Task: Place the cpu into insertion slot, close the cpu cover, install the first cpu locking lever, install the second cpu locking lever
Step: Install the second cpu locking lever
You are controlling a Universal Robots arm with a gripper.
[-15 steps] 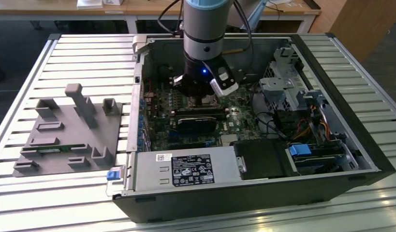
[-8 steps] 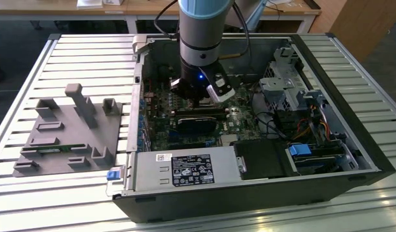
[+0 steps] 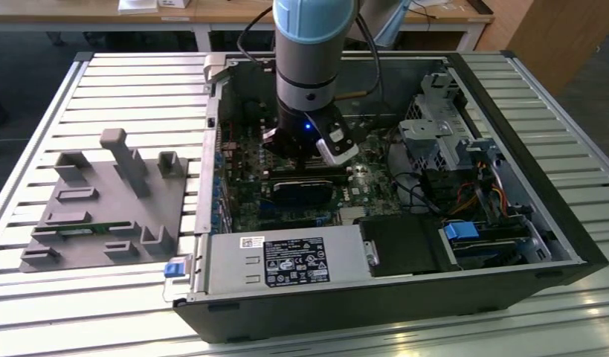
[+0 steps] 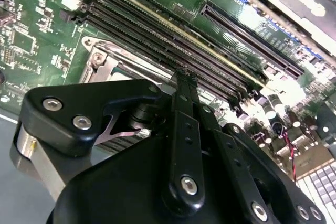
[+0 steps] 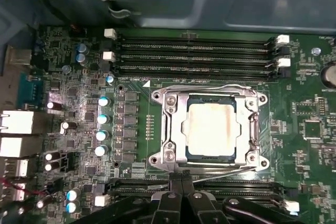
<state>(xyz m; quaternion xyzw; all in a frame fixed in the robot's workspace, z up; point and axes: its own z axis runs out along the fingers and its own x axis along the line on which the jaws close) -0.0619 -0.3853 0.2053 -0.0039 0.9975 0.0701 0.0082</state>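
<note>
I see the cpu seated in the insertion slot with the cpu cover down over it. My gripper hangs just beside the frame's edge, fingers pressed together — a slip there could scrape the board.

The pale silver cpu lies flat in the insertion slot, with the dull-metal cpu cover closed down around it.
</note>
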